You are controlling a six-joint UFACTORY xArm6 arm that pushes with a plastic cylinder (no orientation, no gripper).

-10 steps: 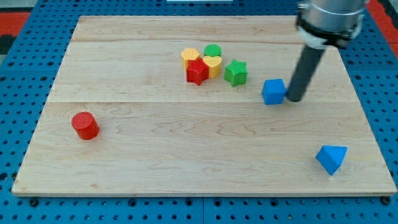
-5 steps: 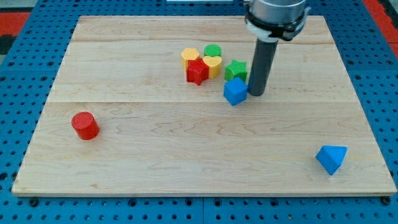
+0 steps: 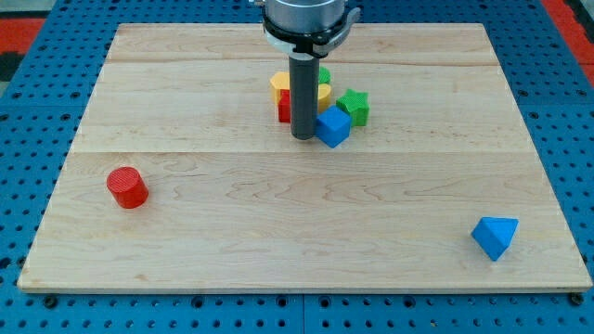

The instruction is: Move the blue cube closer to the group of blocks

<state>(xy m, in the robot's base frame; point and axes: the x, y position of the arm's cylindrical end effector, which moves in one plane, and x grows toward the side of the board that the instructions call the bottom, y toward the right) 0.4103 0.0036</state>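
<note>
A: Where is the blue cube [image 3: 332,127] seen?
B: Upper centre of the counter [image 3: 278,232], touching the green block [image 3: 353,107].
A: Fingers?
B: No open-or-closed state can be told; my tip [image 3: 303,137] is set against the cube's left.

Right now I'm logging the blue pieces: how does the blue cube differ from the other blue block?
The blue cube is box-shaped; the blue block looks wedge-like and pointed. The cube sits against the group, beside the green star, with my tip just to its left in the view; the other block lies alone near the board's bottom right. They share colour and similar size.
</note>
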